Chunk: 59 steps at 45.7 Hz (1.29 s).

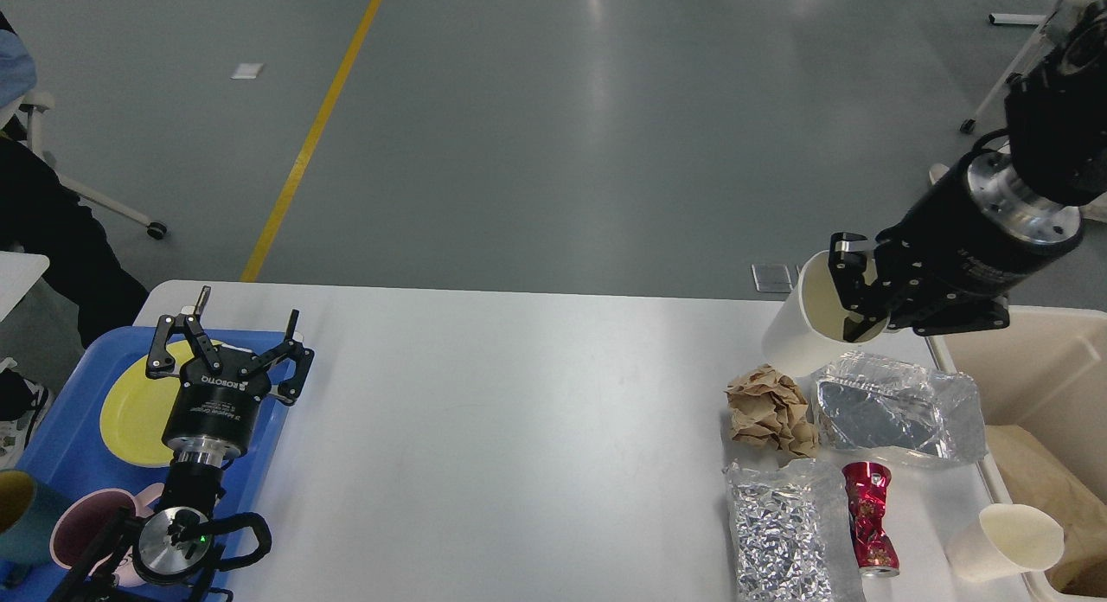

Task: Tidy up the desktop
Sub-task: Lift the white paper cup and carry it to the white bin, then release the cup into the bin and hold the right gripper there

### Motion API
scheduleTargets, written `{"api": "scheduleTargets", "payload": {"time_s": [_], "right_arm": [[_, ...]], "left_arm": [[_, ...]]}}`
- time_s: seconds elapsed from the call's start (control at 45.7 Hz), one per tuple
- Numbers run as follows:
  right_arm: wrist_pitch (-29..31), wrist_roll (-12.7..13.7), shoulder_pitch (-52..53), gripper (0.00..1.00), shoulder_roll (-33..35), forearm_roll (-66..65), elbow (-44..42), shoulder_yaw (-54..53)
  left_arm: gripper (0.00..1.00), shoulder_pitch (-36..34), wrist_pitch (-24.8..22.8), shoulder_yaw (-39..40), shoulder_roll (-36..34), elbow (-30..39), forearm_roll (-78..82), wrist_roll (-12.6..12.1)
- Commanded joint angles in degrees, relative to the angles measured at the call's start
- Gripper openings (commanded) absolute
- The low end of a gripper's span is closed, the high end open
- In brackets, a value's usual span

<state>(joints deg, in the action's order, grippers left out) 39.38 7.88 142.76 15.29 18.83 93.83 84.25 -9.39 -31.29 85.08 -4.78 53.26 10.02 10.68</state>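
Overhead, the right pincer (pixel 852 299) grips a white paper cup (pixel 800 329) by its rim, one finger hidden inside, above the surface (pixel 519 429)'s far-right corner. Left pincer (pixel 227 342) hangs wide.

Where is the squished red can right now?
The red can lies on the desktop at the lower right of the head view, between a crinkled foil bag and a paper cup standing upright.
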Motion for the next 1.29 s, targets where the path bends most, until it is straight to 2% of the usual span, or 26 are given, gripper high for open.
{"api": "scheduleTargets", "payload": {"time_s": [0.0,0.087,0.219,0.372,0.525,0.591,0.656,0.831,0.962,0.984,1.05,1.159,1.269], "right_arm": [[-6.8,0.0,-3.0,0.00,1.1,0.2,-1.2,7.8],[-12.1,0.4,-8.0,0.00,3.6,-0.4,-3.1,10.3],[-13.4,1.3,-17.4,0.00,6.7,-2.0,-10.1,11.0],[-16.5,2.1,-28.9,0.00,14.8,-4.2,-19.5,9.8],[-27.9,2.0,-43.9,0.00,24.3,-4.2,-28.3,3.0],[-31.8,2.0,-51.2,0.00,26.0,-4.5,-31.7,-1.1],[-33.9,2.0,-58.8,0.00,26.1,-4.4,-36.9,-4.6],[-34.3,2.0,-75.8,0.00,24.8,-4.3,-50.5,-14.4],[-34.5,2.1,-88.5,0.00,19.8,-4.2,-63.8,-19.6],[-34.4,2.0,-93.5,0.00,17.5,-4.2,-70.0,-20.9],[-34.4,2.0,-99.0,0.00,14.5,-4.1,-77.0,-22.0],[-34.4,2.0,-105.8,0.00,11.0,-3.9,-83.5,-23.1],[-35.0,2.0,-108.0,0.00,9.5,-3.8,-85.0,-23.4]], "left_arm": [[0.96,0.1,0.0,0.0,0.0,0.0,0.0,0.0],[0.96,0.1,0.0,-0.1,-0.1,0.0,0.0,0.0],[0.96,0.1,0.0,0.0,0.0,0.0,0.0,0.0],[0.96,0.1,0.0,0.0,-0.1,0.0,0.0,0.0],[0.96,0.1,0.0,-0.1,-0.1,0.0,0.0,0.0],[0.96,0.1,0.0,0.0,-0.1,0.0,-0.1,0.0],[0.96,0.1,0.0,0.0,-0.1,0.0,-0.1,0.0],[0.96,0.0,0.0,0.0,-0.1,0.0,0.0,0.0],[0.96,0.0,0.0,0.0,-0.1,0.0,-0.1,0.0],[0.96,0.1,0.0,0.0,-0.1,0.0,0.0,0.0],[0.96,0.1,0.0,0.0,-0.1,0.0,0.0,0.0],[0.96,0.1,0.0,0.0,-0.1,0.0,0.0,0.0],[0.96,0.1,0.0,0.0,-0.1,0.0,0.0,0.0]]}}
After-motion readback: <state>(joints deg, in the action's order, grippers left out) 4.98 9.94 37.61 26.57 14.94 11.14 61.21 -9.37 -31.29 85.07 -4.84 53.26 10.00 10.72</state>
